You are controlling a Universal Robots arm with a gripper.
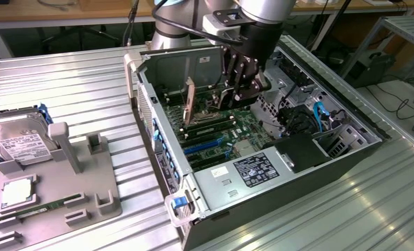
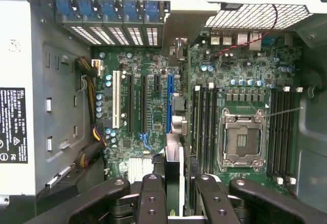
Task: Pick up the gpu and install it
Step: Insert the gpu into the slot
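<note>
My gripper (image 1: pixel 243 89) hangs inside the open case (image 1: pixel 214 183), just above the motherboard (image 1: pixel 245 133), its fingers (image 2: pixel 152 203) clamped on the gpu (image 2: pixel 174 180), which I hold upright on edge between them. In the wrist view the card stands over the board beside the blue slot (image 2: pixel 169 103), next to the memory slots (image 2: pixel 204 119) and the empty socket (image 2: pixel 241 140); I cannot tell whether its edge touches a slot. On the exterior view's left, a grey tray (image 1: pixel 60 196) holds a hard drive (image 1: pixel 22 144) and a memory stick (image 1: pixel 46 205).
</note>
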